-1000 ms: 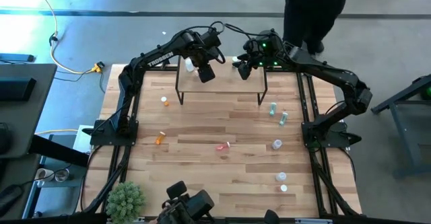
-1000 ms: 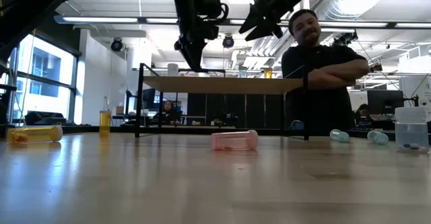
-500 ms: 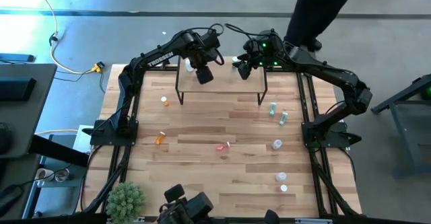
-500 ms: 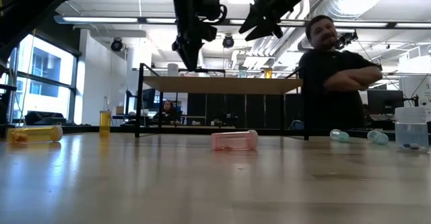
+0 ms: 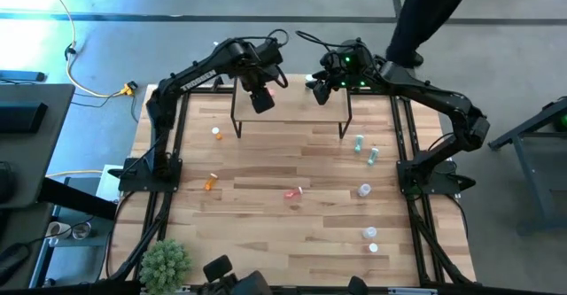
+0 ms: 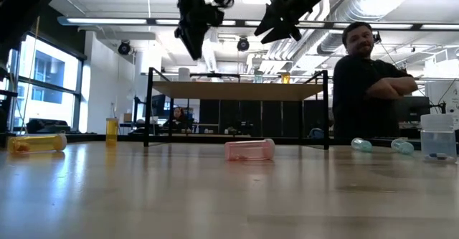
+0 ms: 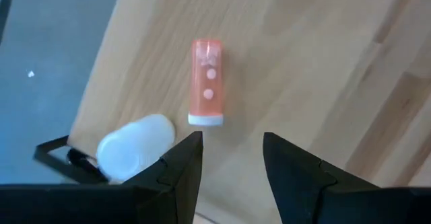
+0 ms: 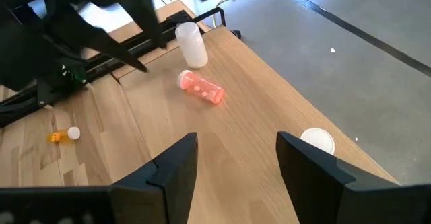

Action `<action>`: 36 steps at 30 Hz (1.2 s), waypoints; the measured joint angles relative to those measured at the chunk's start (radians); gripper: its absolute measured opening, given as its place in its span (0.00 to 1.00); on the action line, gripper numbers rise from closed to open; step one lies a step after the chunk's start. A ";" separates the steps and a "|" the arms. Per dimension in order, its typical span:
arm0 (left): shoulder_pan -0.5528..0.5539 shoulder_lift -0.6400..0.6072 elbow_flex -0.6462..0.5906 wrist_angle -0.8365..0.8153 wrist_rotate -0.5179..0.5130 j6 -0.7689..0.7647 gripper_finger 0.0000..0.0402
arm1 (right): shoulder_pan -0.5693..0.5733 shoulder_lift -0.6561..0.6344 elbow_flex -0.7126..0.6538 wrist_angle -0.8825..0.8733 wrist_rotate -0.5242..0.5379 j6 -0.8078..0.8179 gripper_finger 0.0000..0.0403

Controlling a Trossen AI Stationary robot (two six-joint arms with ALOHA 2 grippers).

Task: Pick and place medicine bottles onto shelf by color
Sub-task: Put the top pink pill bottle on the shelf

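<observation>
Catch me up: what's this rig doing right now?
Sorting medicine bottles onto the shelf. Both grippers hover above it, open and empty: left gripper, right gripper. On the shelf a pink bottle lies on its side beside an upright white bottle. More bottles remain on the table.

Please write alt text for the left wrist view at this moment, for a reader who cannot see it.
A pink bottle lies on its side on the light-wood shelf, and a white bottle stands near the shelf's corner. The left tool hangs above them with its two dark fingers apart and nothing between them. Grey floor shows beyond the shelf edge.
</observation>
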State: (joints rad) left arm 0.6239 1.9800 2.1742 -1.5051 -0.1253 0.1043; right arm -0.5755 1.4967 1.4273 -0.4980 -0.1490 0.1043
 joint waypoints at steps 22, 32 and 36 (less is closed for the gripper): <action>-0.074 -0.249 -0.359 0.184 0.087 -0.075 0.34 | 0.000 0.000 0.000 -0.005 0.000 0.000 0.48; -0.004 -0.242 -0.411 0.424 0.095 0.020 0.34 | 0.000 0.000 0.000 -0.012 0.000 0.000 0.48; 0.027 -0.243 -0.411 0.471 0.095 0.030 0.36 | 0.000 0.000 0.000 -0.019 0.000 0.000 0.48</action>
State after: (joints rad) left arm 0.6511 1.7370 1.7630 -1.0344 -0.0299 0.1343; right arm -0.5751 1.4967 1.4273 -0.5171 -0.1490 0.1043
